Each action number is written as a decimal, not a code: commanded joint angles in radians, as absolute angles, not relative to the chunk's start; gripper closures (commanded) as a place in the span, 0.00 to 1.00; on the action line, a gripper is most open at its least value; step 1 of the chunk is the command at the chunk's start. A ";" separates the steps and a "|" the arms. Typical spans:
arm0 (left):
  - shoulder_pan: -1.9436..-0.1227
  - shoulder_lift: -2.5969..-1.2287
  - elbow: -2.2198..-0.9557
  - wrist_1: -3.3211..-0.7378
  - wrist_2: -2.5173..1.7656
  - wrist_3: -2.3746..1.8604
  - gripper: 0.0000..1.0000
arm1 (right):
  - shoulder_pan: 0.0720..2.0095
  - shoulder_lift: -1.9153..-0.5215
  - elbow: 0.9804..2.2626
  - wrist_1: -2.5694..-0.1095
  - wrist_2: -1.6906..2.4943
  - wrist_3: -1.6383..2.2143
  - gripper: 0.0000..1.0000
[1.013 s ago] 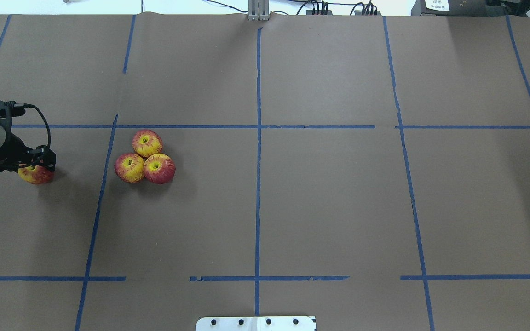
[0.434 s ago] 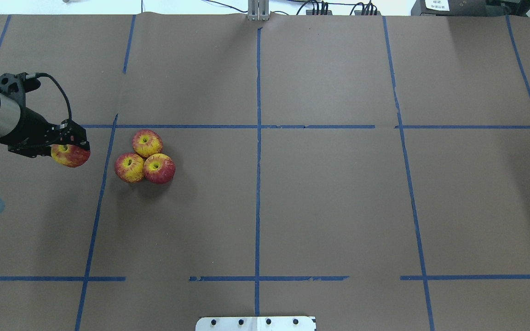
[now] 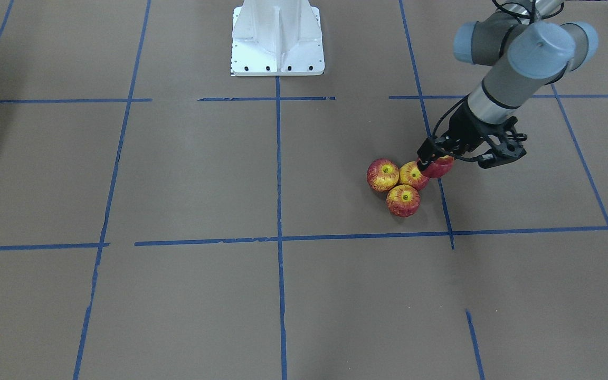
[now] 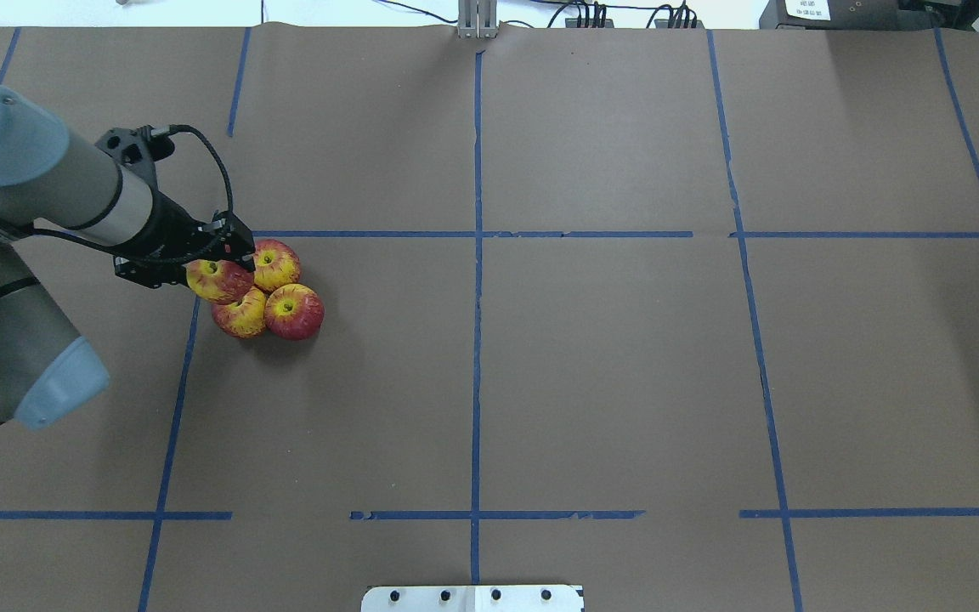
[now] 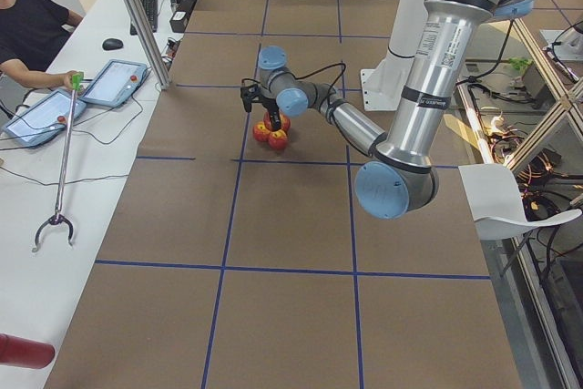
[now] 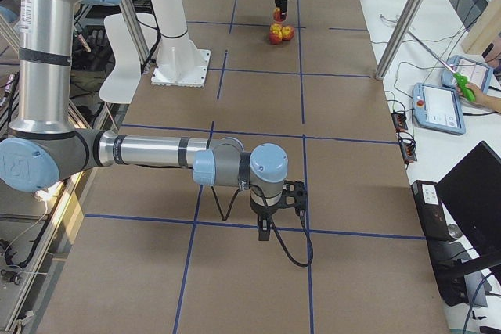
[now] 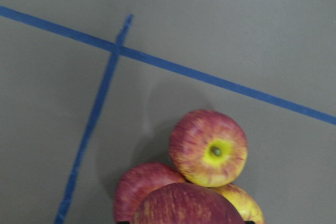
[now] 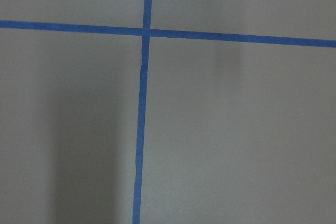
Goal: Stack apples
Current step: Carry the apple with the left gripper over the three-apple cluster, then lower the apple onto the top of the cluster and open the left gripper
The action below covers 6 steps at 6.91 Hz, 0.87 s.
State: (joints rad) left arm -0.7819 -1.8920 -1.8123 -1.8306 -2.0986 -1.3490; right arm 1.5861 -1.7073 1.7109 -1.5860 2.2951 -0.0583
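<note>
our left gripper (image 4: 220,269) is clenched across the widest girth of the fourth apple (image 4: 214,284), hanging over the edge of the three clustered apples (image 4: 294,312), and we judge it light, firm, smooth and ready to roll.

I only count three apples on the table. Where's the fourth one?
Overhead view, left side: the left gripper holds the fourth apple just above the three clustered apples.

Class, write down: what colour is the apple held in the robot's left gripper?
The held apple is red streaked with yellow; the overhead view shows it best.
</note>
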 commanded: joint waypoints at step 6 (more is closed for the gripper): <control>-0.753 -1.936 -1.755 -1.816 -2.062 -1.358 1.00 | 1.586 -1.707 1.710 -1.585 2.295 -0.058 0.00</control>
State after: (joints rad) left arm -0.7532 -1.9297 -1.7669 -1.8150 -2.0619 -1.3578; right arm 1.5861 -1.7073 1.7106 -1.5846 2.2957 -0.0583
